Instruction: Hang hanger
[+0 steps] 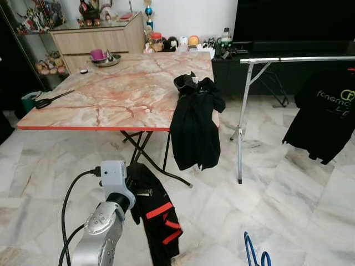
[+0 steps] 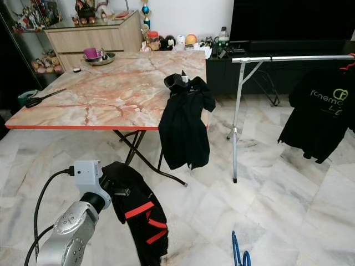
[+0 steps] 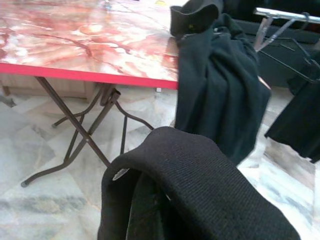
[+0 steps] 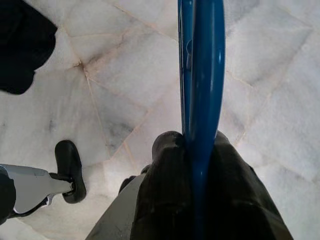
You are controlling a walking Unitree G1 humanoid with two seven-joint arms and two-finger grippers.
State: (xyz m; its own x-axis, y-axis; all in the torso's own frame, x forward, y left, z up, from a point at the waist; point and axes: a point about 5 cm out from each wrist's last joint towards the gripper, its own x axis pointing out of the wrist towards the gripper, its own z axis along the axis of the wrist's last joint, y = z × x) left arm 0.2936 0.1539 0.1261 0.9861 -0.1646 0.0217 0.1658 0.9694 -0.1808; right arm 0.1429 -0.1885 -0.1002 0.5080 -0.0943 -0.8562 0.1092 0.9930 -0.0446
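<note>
A blue hanger [image 4: 202,75] runs between the black fingers [image 4: 165,200] of my right gripper [image 4: 200,150], which is shut on it over the marble floor. The hanger's top [image 1: 252,255] pokes up at the lower edge of the eye views. Low on the left, my left gripper [image 1: 141,192] is shut on a black garment with red stripes [image 1: 158,221], which hangs down from it. Its black fabric [image 3: 200,200] covers the fingers in the left wrist view. At the right stands a silver clothes rack [image 1: 299,59] with a black printed T-shirt [image 1: 327,111] hanging on it.
A marble-topped folding table [image 1: 111,94] stands ahead with a second black garment [image 1: 194,122] draped over its near right corner. Scissors [image 1: 47,101] and a bowl [image 1: 105,60] lie on it. A dark TV console [image 1: 277,61] runs behind the rack. Marble floor stretches between table and rack.
</note>
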